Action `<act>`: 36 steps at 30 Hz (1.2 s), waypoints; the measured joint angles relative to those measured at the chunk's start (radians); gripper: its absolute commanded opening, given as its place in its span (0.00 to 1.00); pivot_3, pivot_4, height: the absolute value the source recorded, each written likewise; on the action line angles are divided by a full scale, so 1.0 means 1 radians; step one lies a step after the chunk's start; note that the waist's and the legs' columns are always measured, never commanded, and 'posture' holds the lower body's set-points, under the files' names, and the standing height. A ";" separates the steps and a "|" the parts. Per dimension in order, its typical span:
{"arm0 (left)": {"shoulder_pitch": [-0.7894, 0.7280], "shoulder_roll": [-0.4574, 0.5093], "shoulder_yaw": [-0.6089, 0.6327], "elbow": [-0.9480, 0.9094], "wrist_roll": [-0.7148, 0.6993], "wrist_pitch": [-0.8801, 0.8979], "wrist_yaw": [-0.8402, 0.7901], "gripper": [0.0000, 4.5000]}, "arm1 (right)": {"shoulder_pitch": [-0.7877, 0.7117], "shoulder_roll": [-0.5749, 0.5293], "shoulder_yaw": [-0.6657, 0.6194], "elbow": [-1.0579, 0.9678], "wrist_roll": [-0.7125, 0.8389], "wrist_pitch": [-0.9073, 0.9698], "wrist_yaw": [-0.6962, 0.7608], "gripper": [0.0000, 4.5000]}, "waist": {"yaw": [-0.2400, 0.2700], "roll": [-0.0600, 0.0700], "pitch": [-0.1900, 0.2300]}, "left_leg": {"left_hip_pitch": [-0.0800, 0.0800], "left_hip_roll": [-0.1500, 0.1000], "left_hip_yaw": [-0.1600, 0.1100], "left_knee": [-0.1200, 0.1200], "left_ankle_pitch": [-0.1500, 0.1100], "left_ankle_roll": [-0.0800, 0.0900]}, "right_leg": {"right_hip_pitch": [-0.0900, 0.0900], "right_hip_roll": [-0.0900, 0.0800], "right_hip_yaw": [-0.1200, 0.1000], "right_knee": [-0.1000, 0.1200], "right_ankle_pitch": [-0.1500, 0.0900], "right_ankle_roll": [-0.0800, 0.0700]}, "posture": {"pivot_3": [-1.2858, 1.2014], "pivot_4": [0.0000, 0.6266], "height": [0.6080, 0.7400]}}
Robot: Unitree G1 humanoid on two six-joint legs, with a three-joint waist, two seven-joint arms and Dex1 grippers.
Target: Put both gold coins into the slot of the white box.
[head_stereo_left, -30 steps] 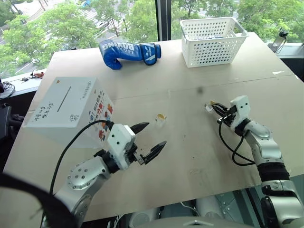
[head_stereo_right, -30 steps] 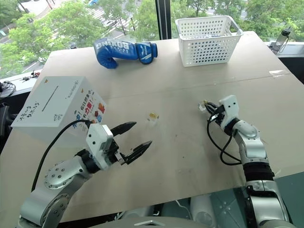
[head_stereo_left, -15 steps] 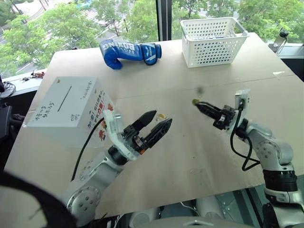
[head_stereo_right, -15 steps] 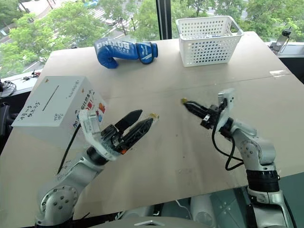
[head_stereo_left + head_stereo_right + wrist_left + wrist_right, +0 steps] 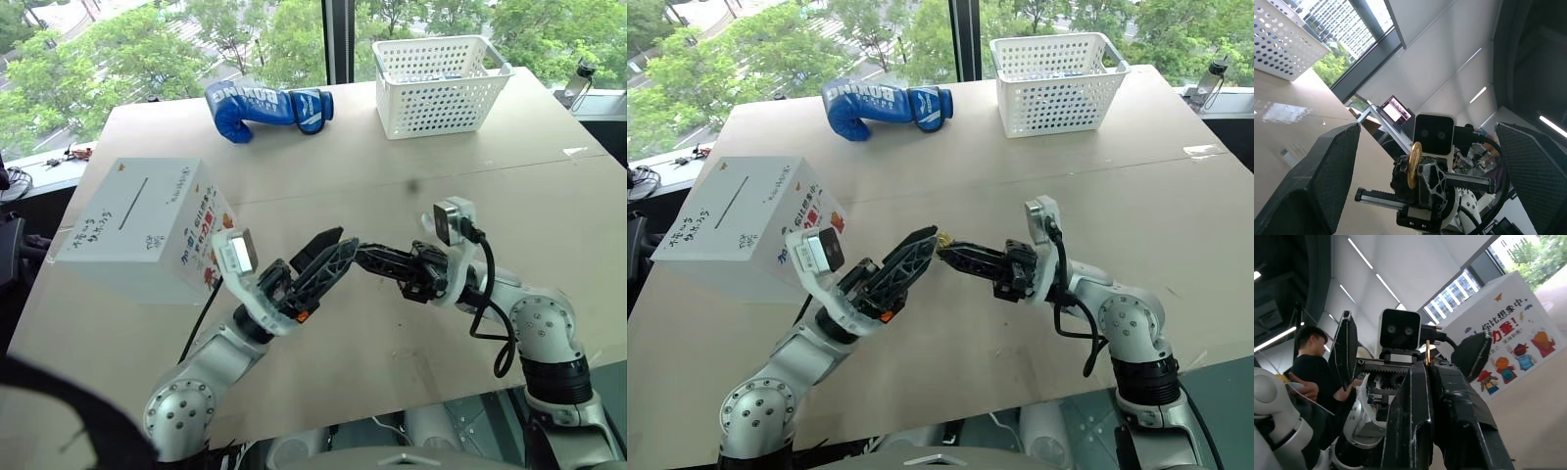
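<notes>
White box (image 5: 137,227) is seen at far left, slot (image 5: 132,203) in its top face, nothing on it; left gripper (image 5: 328,259) is held raised at centre, just right of the box, fingers spread wide & empty; one gold coin (image 5: 1414,164) is pinched edge-on at the tip of the right gripper (image 5: 1427,363), which is clamped on it and pushed in between the left fingers; 2nd coin cannot be placed w/ certainty.

Step judged: hand-over of coin, right to left, above the table (image 5: 549,196). To be done well: coin should be centred between left pads, faces flat to them; left is to be closed fully before right is released; a slip here would drop the coin to the tabletop.

Surroundings: blue boxing glove (image 5: 265,106) at far centre-left, white basket (image 5: 436,83) at far right, both well apart from the work; a person (image 5: 1315,367) is noted in the right wrist view. Path from grippers to slot appears unobstructed.
</notes>
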 measured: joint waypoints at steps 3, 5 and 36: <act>0.010 -0.006 -0.010 0.000 -0.011 -0.005 -0.001 0.72 | -0.004 0.004 0.004 -0.004 0.013 0.006 -0.001 0.00 | 0.000 0.000 0.000 | 0.000 0.000 0.000 0.000 0.000 0.000 | 0.000 0.000 0.000 0.000 0.000 0.000 | 0.52 0.24 0.85; 0.014 -0.008 -0.010 0.000 -0.013 -0.010 -0.005 0.50 | -0.004 0.004 0.008 -0.004 0.016 0.013 -0.001 0.00 | 0.000 0.000 0.000 | 0.000 0.000 0.000 0.000 0.000 0.000 | 0.000 0.000 0.000 0.000 0.000 0.000 | 0.52 0.24 0.85; 0.026 0.371 0.378 -0.220 -0.207 -0.144 0.318 0.00 | -0.072 -0.289 0.017 0.060 -0.221 -0.096 0.159 0.99 | 0.003 -0.002 0.002 | -0.001 0.001 0.000 0.000 0.000 0.000 | 0.000 0.001 -0.001 -0.002 0.000 0.000 | 0.52 0.24 0.85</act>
